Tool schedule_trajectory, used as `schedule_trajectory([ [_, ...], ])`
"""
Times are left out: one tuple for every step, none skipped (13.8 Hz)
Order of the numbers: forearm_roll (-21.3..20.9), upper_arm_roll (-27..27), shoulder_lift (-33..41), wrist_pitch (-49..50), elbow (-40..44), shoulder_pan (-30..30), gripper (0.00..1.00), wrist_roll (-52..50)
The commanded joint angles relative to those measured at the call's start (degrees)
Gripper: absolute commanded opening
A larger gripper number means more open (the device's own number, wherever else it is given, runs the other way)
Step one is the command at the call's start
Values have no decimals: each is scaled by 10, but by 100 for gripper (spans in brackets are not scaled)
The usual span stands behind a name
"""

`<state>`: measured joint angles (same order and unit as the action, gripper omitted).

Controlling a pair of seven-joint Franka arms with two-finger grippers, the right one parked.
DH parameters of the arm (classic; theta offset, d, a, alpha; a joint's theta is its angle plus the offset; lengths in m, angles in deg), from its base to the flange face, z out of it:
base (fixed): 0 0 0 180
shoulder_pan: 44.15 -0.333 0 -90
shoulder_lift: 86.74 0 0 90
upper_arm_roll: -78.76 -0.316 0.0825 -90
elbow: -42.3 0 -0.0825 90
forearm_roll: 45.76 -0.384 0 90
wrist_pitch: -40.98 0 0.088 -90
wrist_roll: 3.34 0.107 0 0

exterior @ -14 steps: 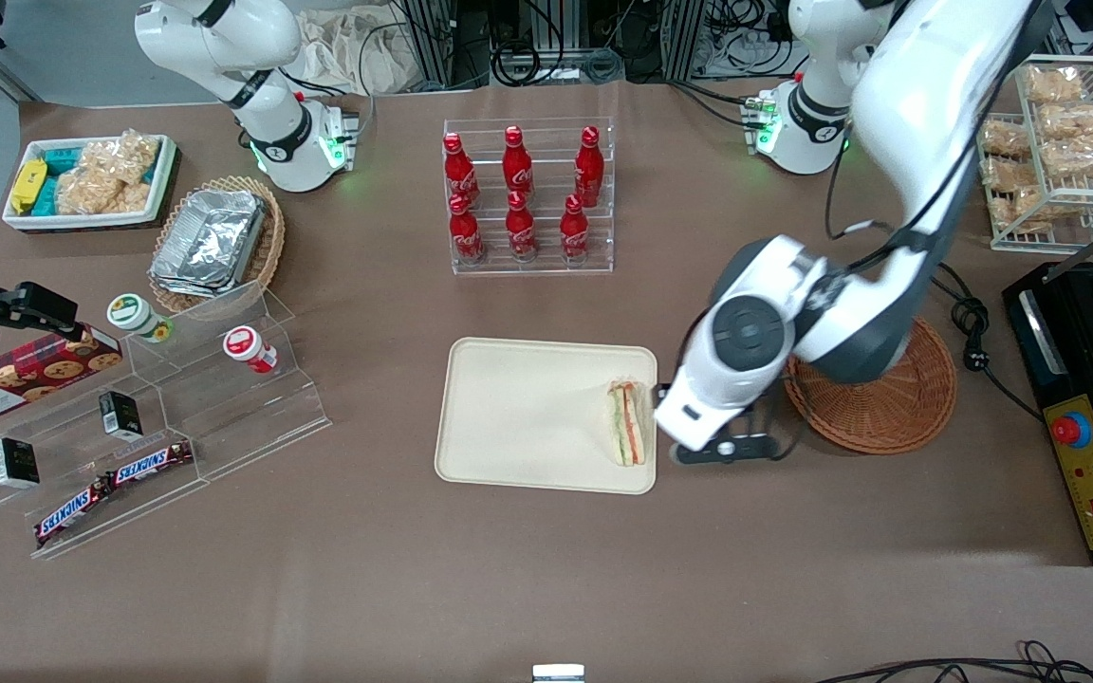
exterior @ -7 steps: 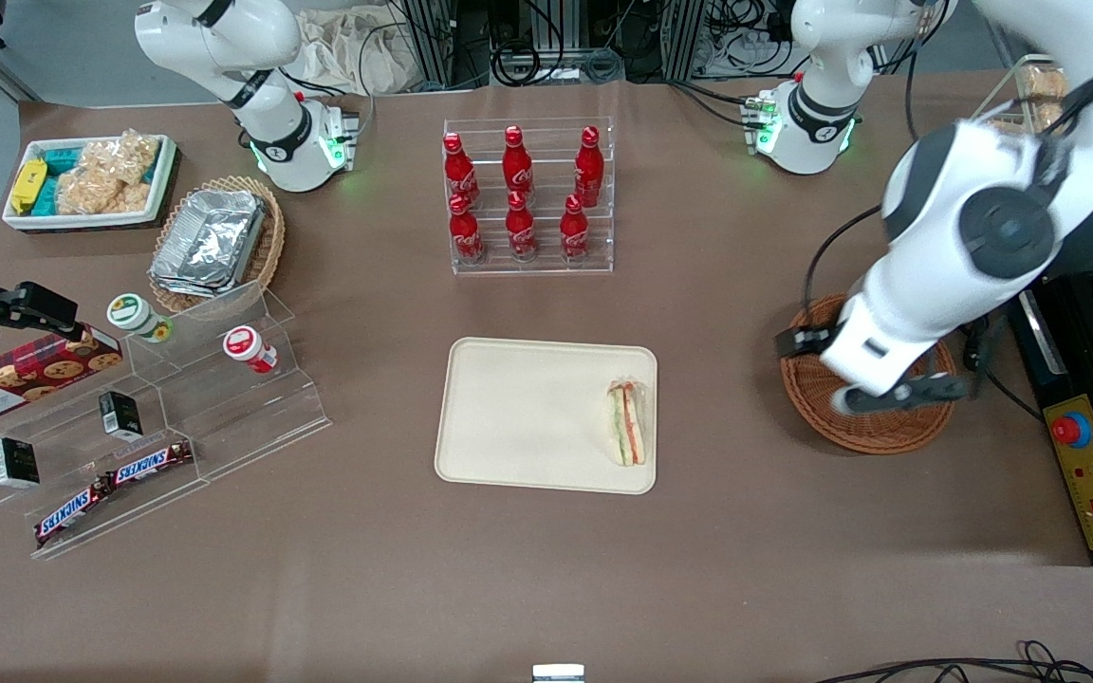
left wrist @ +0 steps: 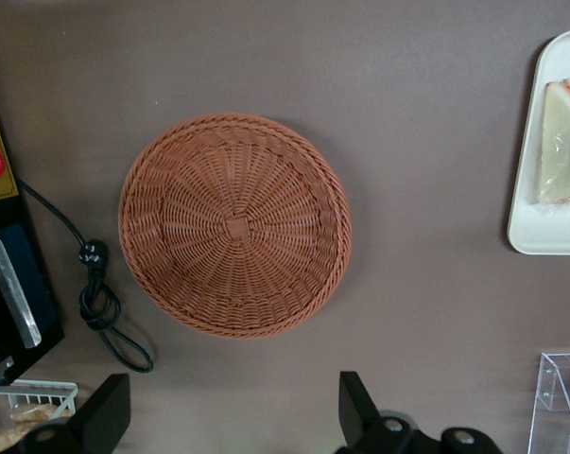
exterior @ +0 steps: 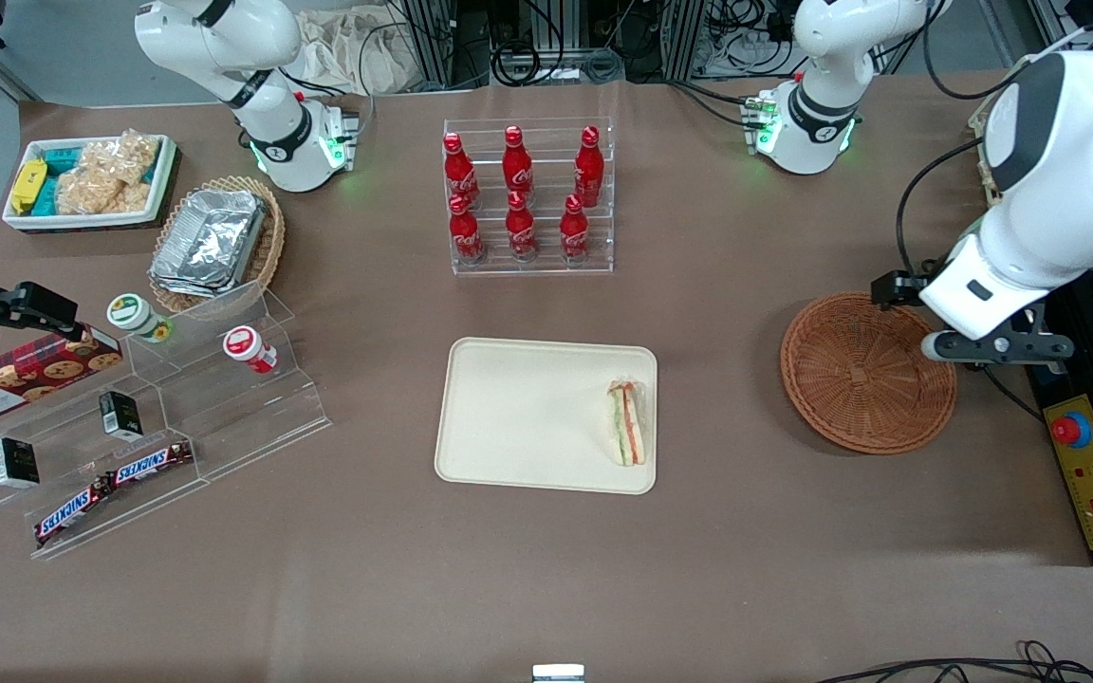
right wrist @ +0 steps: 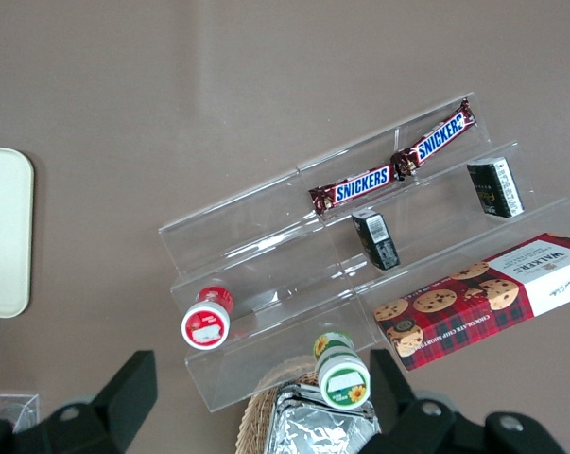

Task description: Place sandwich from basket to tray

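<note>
The sandwich (exterior: 626, 422) lies on the tray (exterior: 518, 417), against the rim nearest the basket, so the placing step looks done. The basket (exterior: 867, 371) sits empty toward the working arm's end of the worktop, well apart from the tray. Above the worktop, just beside the basket's rim and farther from the tray, the gripper (exterior: 995, 348) hangs with its fingers (left wrist: 105, 413) spread wide, holding nothing. Nothing seems left but for the arm to park clear of the basket.

Clear acrylic tiered stand (right wrist: 360, 246) at frame left with two brown Snickers bars (right wrist: 390, 161), red-capped jar (right wrist: 206, 322), green-capped jar (right wrist: 341, 364), on brown surface (right wrist: 171, 95).
</note>
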<state>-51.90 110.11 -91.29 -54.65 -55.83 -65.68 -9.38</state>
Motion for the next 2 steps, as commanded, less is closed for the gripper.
schedule_trajectory([
  [-21,7,-29,31,48,-1,99,9],
  [-30,7,-35,43,63,-1,99,9],
])
